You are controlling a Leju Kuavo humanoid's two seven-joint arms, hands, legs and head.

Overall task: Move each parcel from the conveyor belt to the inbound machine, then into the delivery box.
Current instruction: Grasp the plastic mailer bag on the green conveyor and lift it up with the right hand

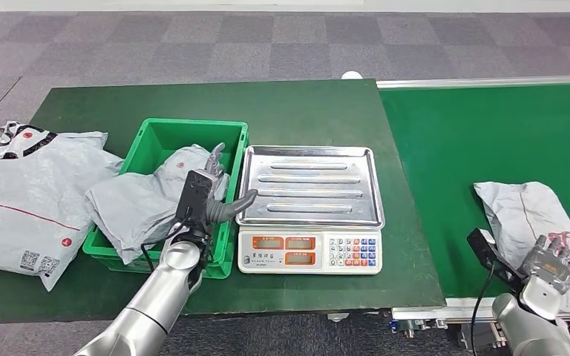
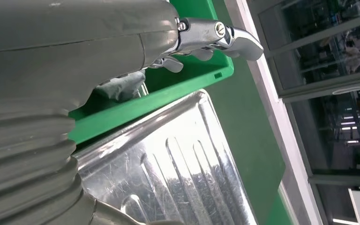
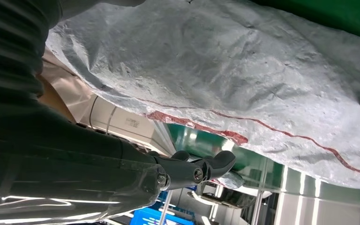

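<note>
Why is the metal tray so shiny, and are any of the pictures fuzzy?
Head view: the scale tray shows soft pale glare, everything evenly lit and sharp. Left wrist view: bright white streaks of reflected light on the tray, the left hand big and slightly soft up close. Right wrist view: the grey parcel is crisp, the right hand dark in shadow.

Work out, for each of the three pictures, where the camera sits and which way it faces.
Head view: high on the robot, facing forward and down at the table, scale and belt; both arms enter from below.
Left wrist view: behind the left hand, looking over the scale's tray and green box.
Right wrist view: behind the right hand, close against a grey parcel.
Shared: head and left wrist views both show tray and box.
</note>
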